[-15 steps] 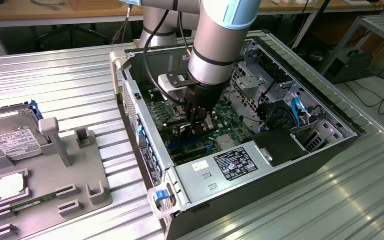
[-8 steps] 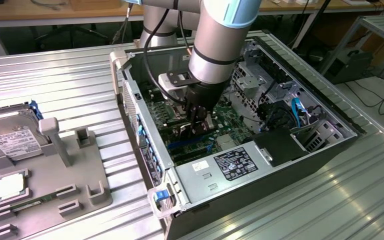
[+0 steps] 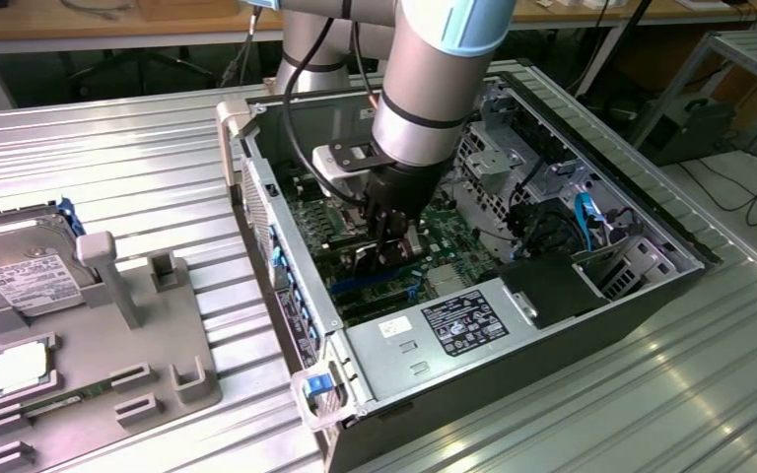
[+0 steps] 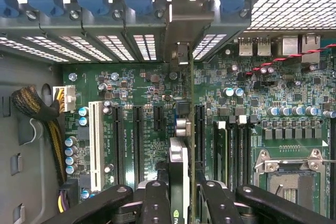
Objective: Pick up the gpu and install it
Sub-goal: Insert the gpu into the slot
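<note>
Item: thin dark gpu card with silvery bracket, held edge-on by black pincer inside open computer case, above green motherboard.

Silver-grey tubular arm — pale blue joint caps, black pincer.

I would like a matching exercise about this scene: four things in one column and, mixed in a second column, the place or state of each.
Things:
1. gpu
2. hard drive
3. claw
4. grey holder

Places or states:
A. lies at the exterior view's left, white label up
B. inside the open computer case, shut on the card
C. held on edge above the motherboard
D. stands on the metal table beside the case

Pairs: 1-C, 2-A, 3-B, 4-D
</note>
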`<state>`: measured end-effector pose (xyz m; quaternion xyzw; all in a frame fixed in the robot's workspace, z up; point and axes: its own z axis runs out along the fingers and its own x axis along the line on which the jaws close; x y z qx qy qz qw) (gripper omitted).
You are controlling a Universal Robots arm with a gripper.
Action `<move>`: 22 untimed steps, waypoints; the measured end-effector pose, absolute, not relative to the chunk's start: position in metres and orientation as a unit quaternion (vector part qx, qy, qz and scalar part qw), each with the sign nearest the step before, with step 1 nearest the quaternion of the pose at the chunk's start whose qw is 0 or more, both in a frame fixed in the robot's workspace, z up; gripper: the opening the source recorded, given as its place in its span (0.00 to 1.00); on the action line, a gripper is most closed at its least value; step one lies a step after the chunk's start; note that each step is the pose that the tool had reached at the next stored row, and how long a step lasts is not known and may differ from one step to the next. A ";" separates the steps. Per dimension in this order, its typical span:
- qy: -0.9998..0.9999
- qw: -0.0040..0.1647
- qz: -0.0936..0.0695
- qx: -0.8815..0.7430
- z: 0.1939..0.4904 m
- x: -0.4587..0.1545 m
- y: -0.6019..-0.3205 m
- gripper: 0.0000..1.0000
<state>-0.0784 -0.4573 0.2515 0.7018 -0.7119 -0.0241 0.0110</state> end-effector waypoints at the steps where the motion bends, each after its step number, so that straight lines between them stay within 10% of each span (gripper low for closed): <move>1: -0.712 0.011 -0.024 0.702 0.251 -0.078 -0.457 0.28; 22: -0.712 0.011 -0.024 0.702 0.247 -0.078 -0.457 0.28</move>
